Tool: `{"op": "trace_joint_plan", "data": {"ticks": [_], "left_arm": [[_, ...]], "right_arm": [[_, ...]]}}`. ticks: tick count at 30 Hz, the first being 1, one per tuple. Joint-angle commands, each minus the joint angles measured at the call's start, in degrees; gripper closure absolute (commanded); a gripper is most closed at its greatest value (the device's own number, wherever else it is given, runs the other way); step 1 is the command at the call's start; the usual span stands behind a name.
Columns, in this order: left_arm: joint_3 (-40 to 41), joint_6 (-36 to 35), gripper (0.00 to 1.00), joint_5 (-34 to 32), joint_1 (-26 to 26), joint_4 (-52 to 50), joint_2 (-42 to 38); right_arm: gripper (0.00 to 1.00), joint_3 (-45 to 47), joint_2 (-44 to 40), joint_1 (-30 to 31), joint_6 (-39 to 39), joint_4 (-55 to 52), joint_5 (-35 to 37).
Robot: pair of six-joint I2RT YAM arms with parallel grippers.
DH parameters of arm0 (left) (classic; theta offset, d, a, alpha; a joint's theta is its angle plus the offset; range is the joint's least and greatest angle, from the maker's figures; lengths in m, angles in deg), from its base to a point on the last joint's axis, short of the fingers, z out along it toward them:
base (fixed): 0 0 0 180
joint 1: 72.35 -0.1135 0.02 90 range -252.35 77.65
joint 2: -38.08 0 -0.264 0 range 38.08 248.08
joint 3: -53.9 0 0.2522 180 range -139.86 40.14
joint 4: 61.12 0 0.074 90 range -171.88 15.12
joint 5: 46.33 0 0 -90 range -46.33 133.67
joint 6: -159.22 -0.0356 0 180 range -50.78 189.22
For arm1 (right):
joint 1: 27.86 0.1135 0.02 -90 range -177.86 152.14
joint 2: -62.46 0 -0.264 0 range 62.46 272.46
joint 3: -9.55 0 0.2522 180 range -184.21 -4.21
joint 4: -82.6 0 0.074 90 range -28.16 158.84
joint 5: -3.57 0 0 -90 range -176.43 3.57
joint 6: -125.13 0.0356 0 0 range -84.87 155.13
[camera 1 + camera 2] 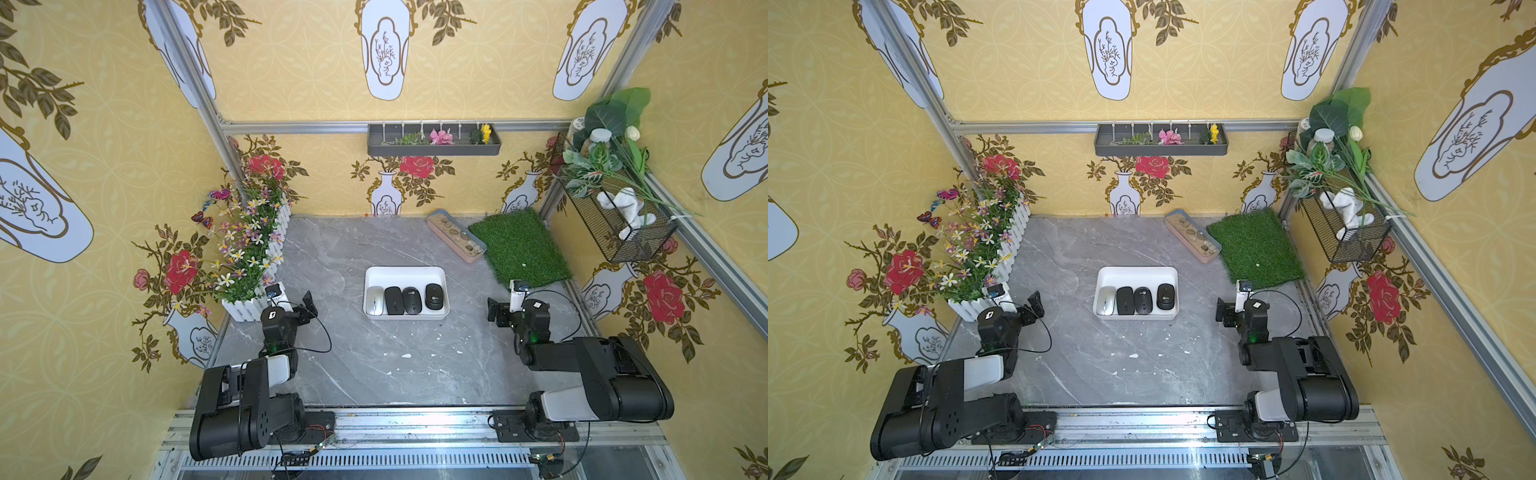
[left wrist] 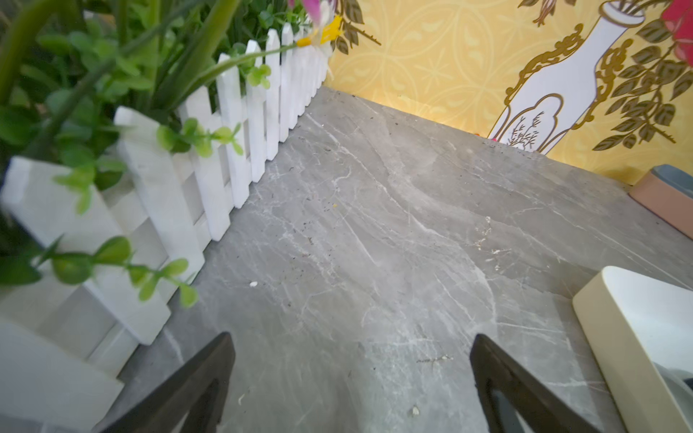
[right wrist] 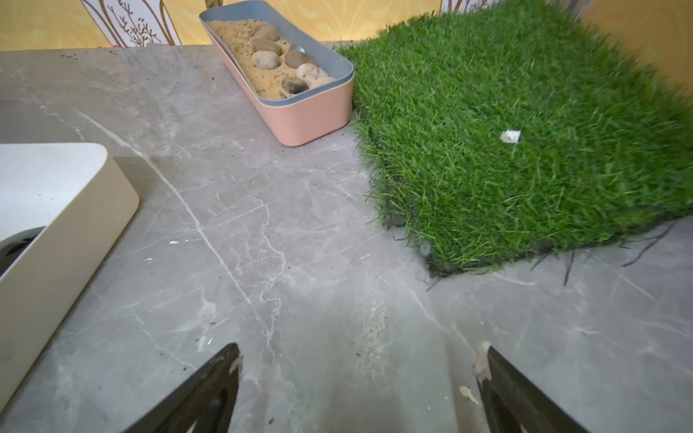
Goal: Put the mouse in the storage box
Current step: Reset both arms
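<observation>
The storage box (image 1: 405, 271) (image 1: 1137, 271) is a shallow white tray in the middle of the grey marble table. Several mice lie side by side in it: a white mouse (image 1: 374, 300) (image 1: 1106, 300) at its left end and three black mice (image 1: 412, 300) (image 1: 1143, 300) beside it. My left gripper (image 1: 309, 305) (image 1: 1036, 305) (image 2: 352, 339) hovers open over bare table left of the box, holding nothing. My right gripper (image 1: 494, 311) (image 1: 1222, 311) (image 3: 360, 348) is open and empty right of the box. Both wrist views catch a corner of the box wall (image 2: 618, 337) (image 3: 75, 225).
A white picket-fence planter (image 1: 253, 266) (image 2: 232, 157) with flowers lines the left edge, close to the left arm. A pink tray of pebbles (image 1: 456, 241) (image 3: 311, 112) and a grass mat (image 1: 519, 249) (image 3: 525, 150) lie at the back right. A wire basket (image 1: 615, 224) hangs on the right wall.
</observation>
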Motion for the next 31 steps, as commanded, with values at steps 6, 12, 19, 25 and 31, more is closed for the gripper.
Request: {"op": "trace_joint_plan", "data": {"ticks": [6,12,19,25,31], "left_arm": [[-3.07,-0.65,0.0,1.58,-0.09,-1.88,1.55],[-3.28,1.06,0.0,-3.26,0.06,-2.25,1.5],[-3.16,1.05,0.0,-3.32,0.03,-2.29,1.36],[-3.2,1.06,0.0,-3.35,0.1,-2.23,1.42],[-3.18,0.98,0.0,-3.38,0.11,-2.28,1.4]], "right_arm": [[0.03,-3.67,1.74,-1.54,0.37,1.65,-4.73],[0.03,-3.94,1.2,-0.86,0.14,0.4,-2.74],[0.03,-3.68,1.1,-0.5,0.04,0.59,-2.08],[0.03,-4.44,2.07,-0.96,0.81,0.48,-3.08],[0.03,-3.84,1.28,-0.99,0.54,0.71,-2.85]]}}
